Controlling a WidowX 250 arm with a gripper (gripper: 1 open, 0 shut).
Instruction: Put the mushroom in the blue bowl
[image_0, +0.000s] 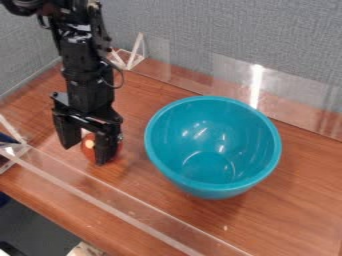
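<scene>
Hand (86, 150) being held open at left of frame, around or just above mushroom (91, 147); contact not discernible. Blue bowl (214, 147) being left right of centre. Off-centre closing possibly risking rounded cap being squeezed out, rolled across desk (140, 205).

Bowl (214, 148), right: glossy teal-blue, paler turquoise inside, small white highlights. Mushroom (96, 148), left: orange-red cap, pale cream stem. Robot arm (83, 80) and gripper (91, 135), left: black throughout. Table (160, 220): warm reddish-brown with wood-grain streaks; pale stripe along the near left; whitish glare at the far side. Wall (201, 35), far: grey with fine mottled speckle. Frame (128, 52), far left: white.
</scene>
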